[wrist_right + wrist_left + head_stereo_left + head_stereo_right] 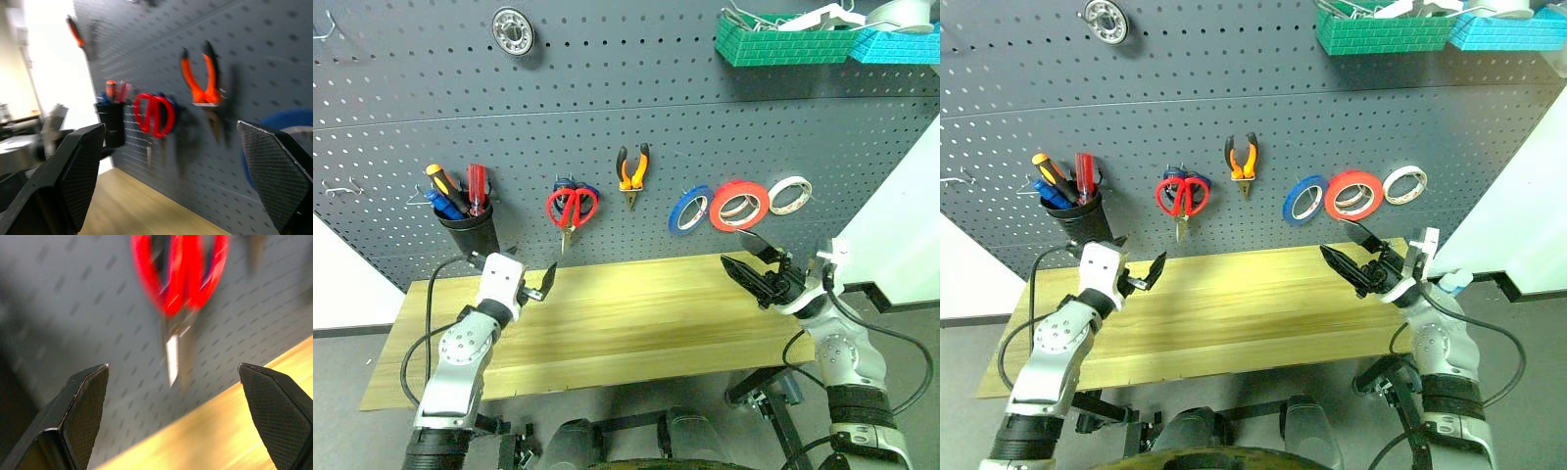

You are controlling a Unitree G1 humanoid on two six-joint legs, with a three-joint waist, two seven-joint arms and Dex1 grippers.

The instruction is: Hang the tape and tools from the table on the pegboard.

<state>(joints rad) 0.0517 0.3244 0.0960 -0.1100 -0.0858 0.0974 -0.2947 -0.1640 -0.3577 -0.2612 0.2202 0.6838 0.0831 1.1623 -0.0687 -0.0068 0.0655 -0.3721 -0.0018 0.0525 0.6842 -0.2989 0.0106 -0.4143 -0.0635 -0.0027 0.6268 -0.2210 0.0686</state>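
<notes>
The red tape (pixel 738 205) hangs on the dark grey pegboard (pixel 607 88), between a blue roll (pixel 688 209) and a white roll (pixel 789 195). Red-handled scissors (pixel 572 208) and orange-and-black pliers (pixel 632 174) hang further left. A dark red screwdriver (pixel 477 186) stands in a black cup (pixel 472 232) on the board. My left gripper (pixel 540 281) is open and empty over the table's (pixel 626 323) back left, pointing at the board below the scissors (pixel 178 271). My right gripper (pixel 736 251) is open and empty over the table's right end, below the red tape.
A green basket (pixel 783 41) and a cyan basket (pixel 901 44) sit at the pegboard's top right. A round metal bearing (pixel 513 30) hangs at top left. Bare hooks (pixel 340 186) stick out at the left. Blue-handled scissors hang behind the red ones.
</notes>
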